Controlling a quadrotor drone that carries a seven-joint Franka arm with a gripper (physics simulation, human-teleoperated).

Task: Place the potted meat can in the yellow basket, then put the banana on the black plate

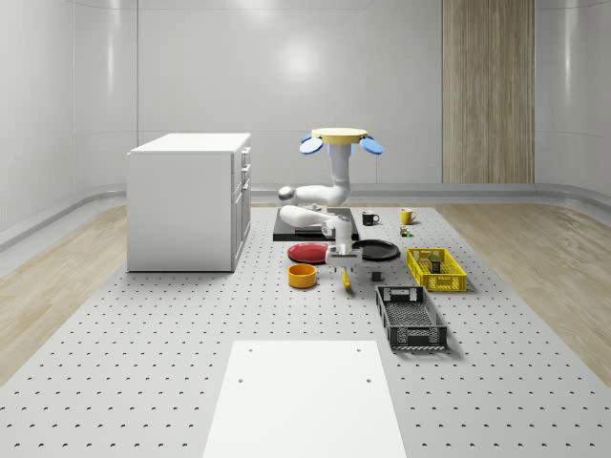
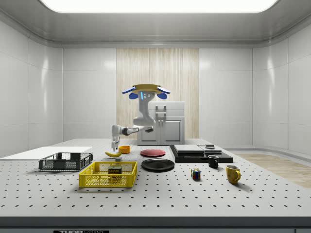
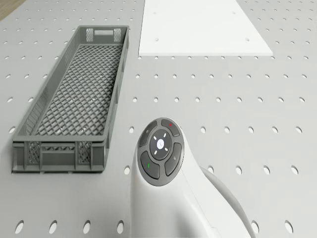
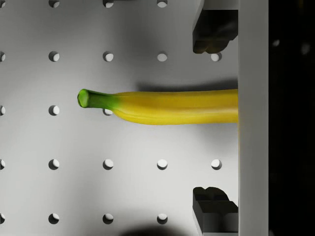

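The banana [image 4: 167,105] lies on the perforated table, its green stem end free. My gripper [image 4: 211,119] is open just above it, one finger [image 4: 211,32] on each side of its body. In the whole-scene view the gripper [image 1: 341,260] hangs over the banana [image 1: 346,279], in front of the black plate [image 1: 375,250]. The potted meat can [image 2: 115,171] lies inside the yellow basket [image 2: 108,180]. The drone [image 1: 339,138] hovers above the table behind the plates, with the arm reaching down and forward.
A red plate [image 1: 307,252] and an orange bowl [image 1: 302,275] sit beside the banana. A grey crate [image 1: 410,318] stands in front of the yellow basket [image 1: 436,268]. There is a white cabinet [image 1: 186,200] at the whole-scene view's left, mugs [image 2: 233,174] and a cube [image 2: 195,174] further off.
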